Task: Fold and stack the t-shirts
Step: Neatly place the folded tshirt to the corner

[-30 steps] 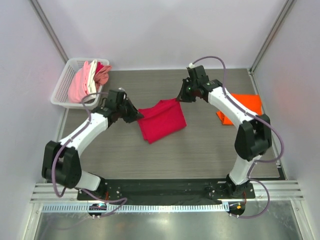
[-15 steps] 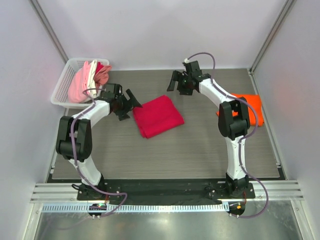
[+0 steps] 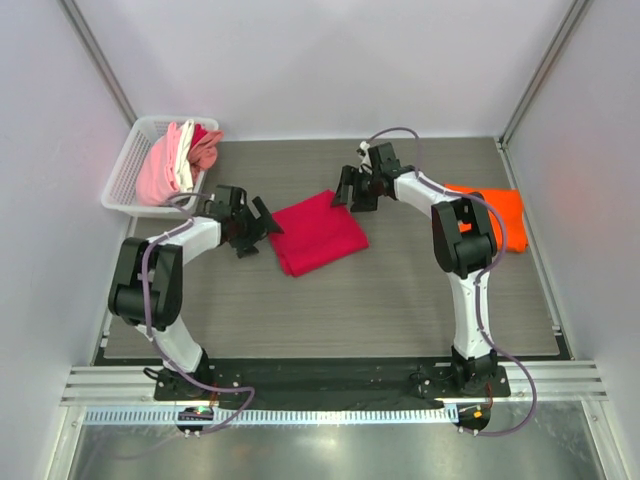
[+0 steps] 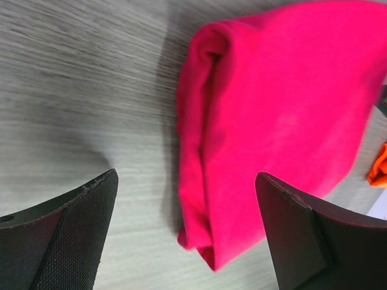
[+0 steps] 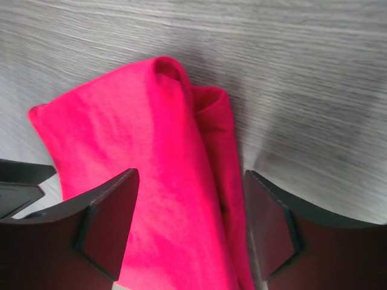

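A crimson t-shirt (image 3: 317, 232) lies folded in a rough square on the table's middle. My left gripper (image 3: 262, 222) hovers open at its left corner; in the left wrist view the crimson t-shirt (image 4: 278, 109) lies below the wide-spread gripper (image 4: 186, 175), not held. My right gripper (image 3: 345, 190) is open over the far corner; the right wrist view has the shirt's folded edge (image 5: 121, 133) under the parted gripper (image 5: 190, 175). An orange t-shirt (image 3: 492, 212) lies folded at the right edge, partly behind the right arm. Pink and white t-shirts (image 3: 172, 158) are bunched in the basket.
A white plastic basket (image 3: 124, 172) stands at the far left corner of the grey wood-grain table (image 3: 350, 300). White walls and metal posts enclose the table on three sides. Both arm bases sit at the near edge.
Both grippers opened and let go of the crimson shirt, which dropped flat onto the table. The left arm stayed beside its left corner; the right gripper shifted back down toward the far corner.
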